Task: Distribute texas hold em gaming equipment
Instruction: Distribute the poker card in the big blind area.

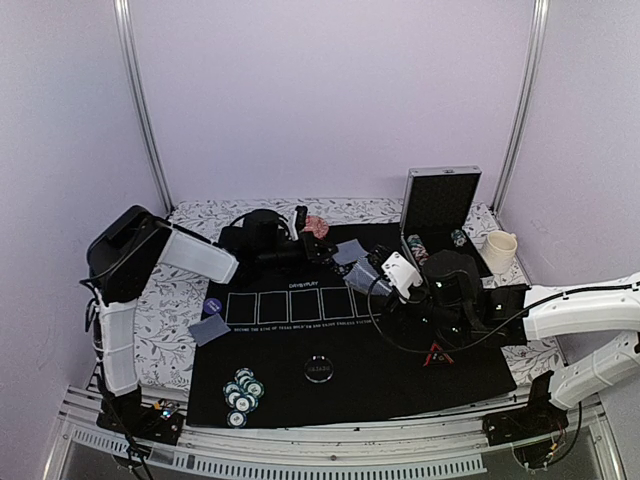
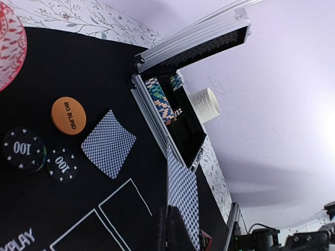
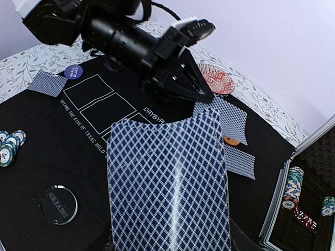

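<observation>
At the left edge of the mat (image 1: 400,385) one seat looks served: a card (image 1: 208,330) lies face down with the blue button (image 1: 212,306) just beside it. The teal chips (image 1: 242,393) sit in a pile near the front edge.

Going right, your left gripper (image 3: 205,97) hangs over the far side of the mat with its fingers pressed together. It looks to be pinching one single card (image 3: 229,119) by an edge, so the card sticks out beyond the tips, away from the arm. Below it on the mat are the orange button (image 2: 68,115) and a lying card (image 2: 107,144), close beside each other but not touching. Whether the single card touches the mat I cannot tell.

What matters for the coming move, I think, is the pack (image 3: 167,183). Your right gripper (image 1: 383,280) holds it, though the pack hides the fingers in the wrist view. It lies to the right of the left gripper and nearer to the arm bases. Its long axis points almost straight at the left fingertips. It is bowed along the middle, back side up, with a blue and white diamond pattern.

The left arm is the nearer one to the far seat — so it should lay the card down, and the right only has to offer the pack. At the far right the silver case (image 1: 440,200) stands open.
</observation>
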Action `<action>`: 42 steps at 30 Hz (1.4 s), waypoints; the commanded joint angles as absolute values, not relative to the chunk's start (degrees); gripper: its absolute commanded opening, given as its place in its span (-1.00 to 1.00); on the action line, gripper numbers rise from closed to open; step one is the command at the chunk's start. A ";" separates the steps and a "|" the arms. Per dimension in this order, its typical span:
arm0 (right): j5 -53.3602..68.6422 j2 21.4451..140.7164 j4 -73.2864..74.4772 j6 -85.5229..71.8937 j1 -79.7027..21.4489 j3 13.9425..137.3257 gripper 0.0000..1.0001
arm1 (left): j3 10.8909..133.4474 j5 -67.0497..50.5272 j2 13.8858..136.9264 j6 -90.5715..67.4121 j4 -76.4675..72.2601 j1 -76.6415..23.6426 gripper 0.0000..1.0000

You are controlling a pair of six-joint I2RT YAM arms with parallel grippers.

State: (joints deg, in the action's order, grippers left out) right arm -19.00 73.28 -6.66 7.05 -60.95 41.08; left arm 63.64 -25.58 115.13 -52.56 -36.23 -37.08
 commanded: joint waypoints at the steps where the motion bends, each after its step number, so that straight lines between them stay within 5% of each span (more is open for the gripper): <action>1: -20.30 70.84 -5.62 5.82 -60.56 40.00 -0.03 | 71.55 -20.05 124.42 -55.20 -39.82 -39.72 -1.00; 17: -21.34 68.04 -2.58 4.43 -60.56 38.95 -0.03 | 92.09 -3.70 140.85 -55.45 -31.25 -44.05 -1.00; 42: -21.57 66.42 -0.88 4.89 -60.56 39.26 -0.03 | 102.28 -8.52 145.60 -51.34 -17.70 -42.93 -1.00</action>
